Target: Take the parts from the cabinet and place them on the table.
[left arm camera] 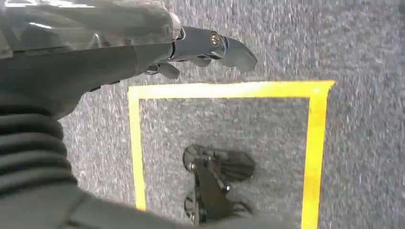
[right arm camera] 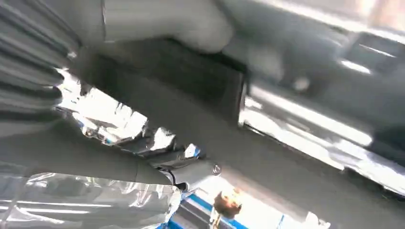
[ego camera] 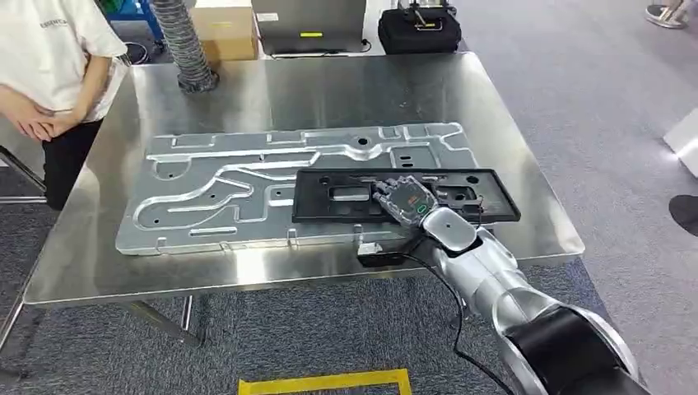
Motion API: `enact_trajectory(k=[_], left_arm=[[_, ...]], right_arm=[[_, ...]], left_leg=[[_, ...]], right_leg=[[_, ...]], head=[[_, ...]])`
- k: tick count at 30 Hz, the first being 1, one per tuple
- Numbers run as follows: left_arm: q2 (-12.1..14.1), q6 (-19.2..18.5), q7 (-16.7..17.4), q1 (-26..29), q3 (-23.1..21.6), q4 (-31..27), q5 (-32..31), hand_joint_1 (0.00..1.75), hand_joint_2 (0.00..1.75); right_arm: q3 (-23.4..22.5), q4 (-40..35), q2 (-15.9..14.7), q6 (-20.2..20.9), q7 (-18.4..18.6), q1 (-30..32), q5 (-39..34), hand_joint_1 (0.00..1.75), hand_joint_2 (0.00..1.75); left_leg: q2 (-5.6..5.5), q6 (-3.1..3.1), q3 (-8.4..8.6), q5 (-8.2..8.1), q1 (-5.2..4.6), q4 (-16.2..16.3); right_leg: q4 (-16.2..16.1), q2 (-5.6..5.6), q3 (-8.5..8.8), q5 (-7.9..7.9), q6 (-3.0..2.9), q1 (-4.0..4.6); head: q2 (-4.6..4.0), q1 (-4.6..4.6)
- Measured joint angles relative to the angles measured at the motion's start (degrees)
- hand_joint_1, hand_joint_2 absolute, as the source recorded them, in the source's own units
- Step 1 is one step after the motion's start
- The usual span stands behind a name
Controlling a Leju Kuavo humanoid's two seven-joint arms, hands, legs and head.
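1. The black part [ego camera: 411, 196] lay on the silver plate [ego camera: 247, 193] at the counter's [ego camera: 510, 148] 4 o'clock.
2. Right hand [ego camera: 405, 200] rested on it; fingers' clamp unclear.
3. Left hand [left arm camera: 191, 47] hung above carpet, fingers apart, holding nothing.

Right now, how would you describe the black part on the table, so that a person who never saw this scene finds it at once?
Look at the steel table and find the big silver machined plate lying flat on it. The black frame lies on that plate's right end, under the robot's right hand. It is the only flat black rectangle there, with cut-out openings.
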Motion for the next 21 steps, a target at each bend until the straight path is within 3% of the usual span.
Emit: enact_trajectory(k=[2, 3, 4, 5, 6, 8, 9, 12, 14, 15, 18, 19, 20, 21], left_arm=[[0.02, 0.31, 0.22, 0.03, 0.00, 0.00, 0.00, 0.00, 0.00], [0.02, 0.37, 0.35, 0.02, 0.00, 0.00, 0.00, 0.00, 0.00], [0.02, 0.37, 0.37, 0.03, 0.00, 0.00, 0.00, 0.00, 0.00], [0.02, 0.37, 0.39, 0.00, 0.00, 0.00, 0.00, 0.00, 0.00], [0.00, 0.37, 0.46, 0.05, 0.00, 0.00, 0.00, 0.00, 0.00], [-0.11, 0.37, 0.50, -0.01, -0.02, 0.00, -0.02, 0.00, 0.00], [-0.42, 0.37, 0.50, -0.05, -0.02, 0.02, -0.02, 0.00, 0.00], [-0.39, 0.42, 0.59, -0.19, -0.02, 0.02, 0.00, 0.00, 0.00], [-0.37, 0.46, 0.57, -0.17, -0.02, 0.02, 0.02, 0.00, 0.00], [-0.39, 0.53, 0.50, -0.18, -0.02, 0.02, 0.15, 0.00, 0.00], [-0.48, 0.53, 0.42, -0.11, -0.02, 0.02, 0.55, 0.00, 0.00], [-0.48, 0.53, 0.31, 0.00, -0.02, 0.02, 0.70, 0.00, 0.00], [-0.48, 0.53, 0.20, 0.15, -0.02, 0.02, 0.83, 0.00, 0.00], [-0.46, 0.53, 0.07, 0.24, -0.02, 0.02, 0.96, 0.00, 0.00]], right_arm=[[-0.11, 0.09, -0.20, -1.08, -0.46, 0.49, -0.46, 0.00, 0.00], [-0.24, 0.11, -0.20, -1.90, -0.65, 0.80, -0.70, 0.00, 0.00], [-0.39, 0.15, -0.24, -2.91, -1.03, 1.07, -1.12, 0.00, 0.00], [-0.48, 0.24, -0.26, -3.39, -1.36, 1.49, -1.31, 0.00, 0.00], [-0.64, 0.22, -0.29, -4.42, -1.91, 1.79, -2.04, 0.00, 0.00], [-1.49, -0.09, -0.26, -7.16, -3.46, 1.72, -3.65, 0.00, 0.00], [-1.88, -0.26, -0.24, -8.29, -3.81, 1.65, -4.39, 0.00, 0.00], [-2.97, -1.07, 0.24, -13.04, -6.74, 1.93, -6.86, 0.00, 0.00], [-4.05, -2.17, 0.57, -14.72, -9.58, 2.03, -9.61, 0.00, 0.00], [-4.79, -2.82, 0.94, -15.50, -11.72, 2.04, -11.90, 0.00, 0.00], [-7.15, -5.34, 1.84, -15.54, -17.98, 3.00, -19.25, 0.00, 0.00], [-7.94, -6.56, 2.01, -15.28, -20.49, 3.78, -22.95, 0.00, 0.00], [-8.79, -8.46, 2.03, -14.72, -22.72, 4.75, -27.01, 0.00, 0.00], [-9.58, -11.28, 2.08, -13.46, -23.35, 5.72, -31.55, 0.00, 0.00]], left_leg=[[0.03, 0.26, -0.09, 0.03, -0.17, 0.01], [0.03, 0.29, -0.10, 0.02, -0.27, 0.01], [0.02, 0.30, -0.08, 0.02, -0.35, 0.02], [-0.04, 0.30, -0.06, 0.02, -0.44, 0.03], [-0.09, 0.30, -0.04, 0.02, -0.56, 0.04], [-0.10, 0.28, 0.00, 0.02, -0.78, 0.04], [-0.06, 0.04, -0.18, -0.03, -1.17, 0.19], [-0.02, -0.78, -0.14, 0.18, -0.81, -0.11], [0.04, -1.36, -0.29, -0.41, -0.89, 0.39], [0.01, -1.68, -0.98, -1.84, -0.91, 2.14], [0.01, -2.41, -6.96, -8.08, -0.55, 15.47], [0.02, -2.61, -8.12, -8.31, -0.47, 17.69], [0.03, -2.77, -7.93, -7.26, -0.37, 17.07], [0.03, -2.92, -6.40, -5.01, -0.22, 13.79]], right_leg=[[10.16, -0.01, -4.67, -4.82, 0.33, -0.06], [13.82, -0.01, -6.37, -5.95, 0.36, -0.04], [15.15, -0.01, -7.00, -5.89, 0.28, -0.04], [13.71, 0.00, -6.33, -4.60, 0.08, -0.02], [9.67, 0.00, -4.34, -2.31, -0.30, 0.04], [-1.20, 0.01, 1.18, 2.25, -1.57, 0.59], [-3.15, -0.10, 2.12, 1.77, -1.91, 0.92], [-3.28, -0.33, 1.90, 2.08, -1.93, 1.17], [-4.53, -0.60, 2.44, 2.76, -2.50, 0.41], [-4.75, -0.56, 2.56, 2.86, -2.88, 0.37], [-4.66, -0.60, 2.53, 2.78, -3.10, 0.50], [-4.57, -0.61, 2.52, 2.74, -3.06, 0.49], [-4.48, -0.62, 2.54, 2.65, -3.01, 0.44], [-4.29, -0.61, 2.57, 2.51, -2.85, 0.35]], head=[[0.00, 0.00], [0.00, 0.00], [0.00, 0.00], [0.00, 0.00], [0.00, 0.00], [0.00, 0.00], [0.00, 0.00], [-0.02, 0.00], [0.00, -0.02], [0.00, -0.02], [0.00, -0.02], [0.00, -0.02], [0.00, 0.00], [0.00, 0.00]])
